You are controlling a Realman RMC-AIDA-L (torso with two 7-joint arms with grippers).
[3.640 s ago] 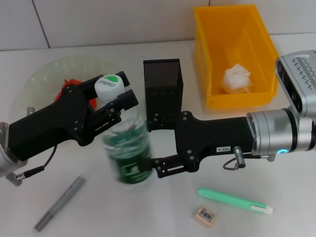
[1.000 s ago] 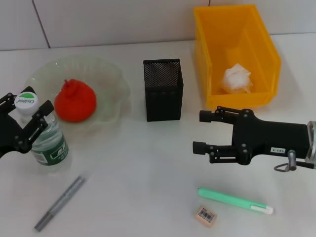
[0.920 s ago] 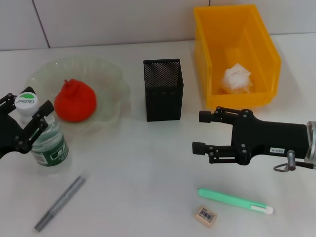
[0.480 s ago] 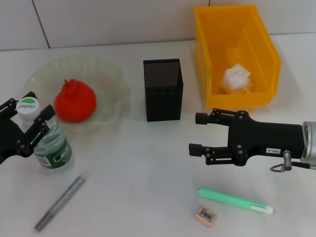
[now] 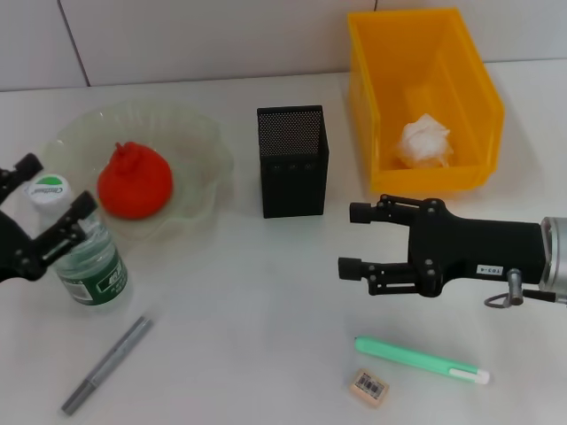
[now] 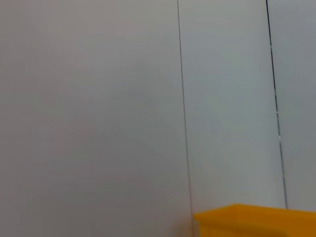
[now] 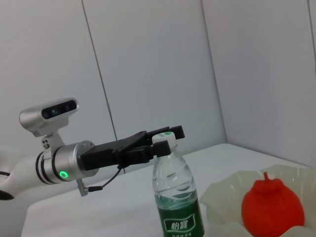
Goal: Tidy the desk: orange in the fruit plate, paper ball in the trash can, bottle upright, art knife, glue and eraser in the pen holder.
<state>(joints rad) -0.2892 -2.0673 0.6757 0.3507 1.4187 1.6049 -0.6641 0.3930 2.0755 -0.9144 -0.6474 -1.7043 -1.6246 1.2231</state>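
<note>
The bottle (image 5: 89, 261) stands upright left of the fruit plate (image 5: 205, 142); it also shows in the right wrist view (image 7: 177, 197). My left gripper (image 5: 53, 188) is open, its fingers spread either side of the white cap (image 5: 49, 188), and it shows in the right wrist view (image 7: 165, 139). The orange (image 5: 133, 182) lies in the plate. The paper ball (image 5: 423, 142) lies in the yellow trash can (image 5: 372, 97). My right gripper (image 5: 351, 239) is open and empty, right of the black pen holder (image 5: 292, 164). The eraser (image 5: 369, 387) lies near the front edge.
A green pen-shaped tool (image 5: 421, 360) lies by the eraser in front of my right arm. A grey pen-shaped stick (image 5: 106, 365) lies at the front left. The left wrist view shows only the wall and a corner of the yellow bin (image 6: 256, 219).
The left gripper carried the bottle from the middle to the left by the plate; its fingers have now spread off the cap. The right gripper drew back right.
</note>
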